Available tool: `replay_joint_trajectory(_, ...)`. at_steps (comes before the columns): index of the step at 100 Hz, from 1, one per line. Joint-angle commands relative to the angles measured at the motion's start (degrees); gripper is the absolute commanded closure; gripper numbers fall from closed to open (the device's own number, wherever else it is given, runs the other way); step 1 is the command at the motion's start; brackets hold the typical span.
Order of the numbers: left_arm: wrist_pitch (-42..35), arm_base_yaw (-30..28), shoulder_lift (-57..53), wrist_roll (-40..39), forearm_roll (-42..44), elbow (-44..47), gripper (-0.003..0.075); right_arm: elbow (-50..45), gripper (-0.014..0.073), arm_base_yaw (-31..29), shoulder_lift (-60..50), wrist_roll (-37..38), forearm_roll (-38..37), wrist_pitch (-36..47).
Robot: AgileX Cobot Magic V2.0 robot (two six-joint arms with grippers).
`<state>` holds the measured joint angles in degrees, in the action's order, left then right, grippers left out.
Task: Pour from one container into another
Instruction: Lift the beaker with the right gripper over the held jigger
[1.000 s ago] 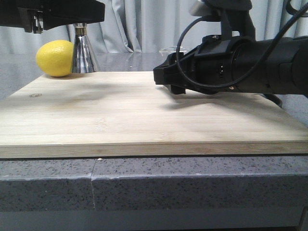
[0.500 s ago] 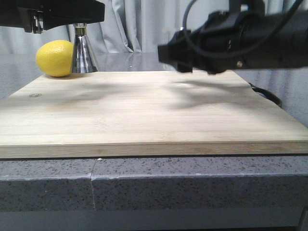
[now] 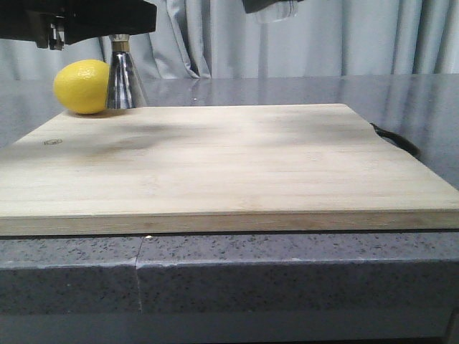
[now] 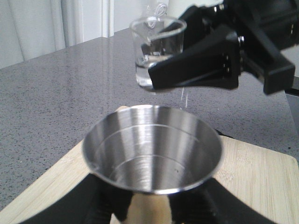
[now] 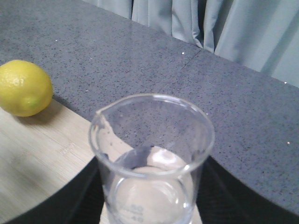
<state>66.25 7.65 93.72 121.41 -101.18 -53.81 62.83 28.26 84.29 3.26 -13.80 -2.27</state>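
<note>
The steel jigger point(image 3: 123, 75) hangs upright in the air above the board's far left part, in front of a lemon. My left gripper point(image 3: 107, 18) reaches over it and is shut on the jigger; in the left wrist view its dark fingers point(image 4: 112, 205) flank the narrow part below the open, empty cup point(image 4: 152, 149). The clear glass beaker point(image 4: 156, 51) hangs upright in the air beyond the jigger, with a little clear liquid in its bottom. My right gripper point(image 4: 219, 60) is shut on it. In the right wrist view the beaker point(image 5: 152, 158) sits between the black fingers point(image 5: 70, 200). From the front only its base point(image 3: 276, 8) shows at the top edge.
A yellow lemon point(image 3: 81, 86) lies at the board's far left, seen also in the right wrist view as the lemon point(image 5: 23, 88). The wooden board point(image 3: 229, 165) rests on a grey speckled counter point(image 3: 287, 272). Grey curtains hang behind. A dark cable point(image 3: 394, 140) lies at the board's right edge.
My right arm has risen from just above the board to the top edge of the front view, carrying the beaker. The left arm and jigger have not moved.
</note>
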Motion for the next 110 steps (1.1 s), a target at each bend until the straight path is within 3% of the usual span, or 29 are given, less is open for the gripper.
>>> replay_joint_trajectory(1, 5.1, 0.5, -2.5, -0.4, -5.6, -1.8, 0.0481, 5.7, 0.027, 1.0, -2.4, -0.4, -2.7, -1.5)
replay_joint_trajectory(27, 5.1, 0.5, -2.5, -0.4, -5.6, -1.8, 0.0481, 14.3, 0.027, 6.2, -2.4, -1.5, -6.9, -11.5)
replay_joint_trajectory(81, 5.1, 0.5, -2.4, -0.4, -5.6, -1.8, 0.0481, 31.2, 0.027, 15.3, 3.6, -16.6, -7.0, -32.6)
replay_joint_trajectory(110, 5.1, 0.5, -2.4, -0.4, -5.6, -1.8, 0.0481, 34.6, 0.027, 16.9, 6.2, -24.8, -7.4, -35.0)
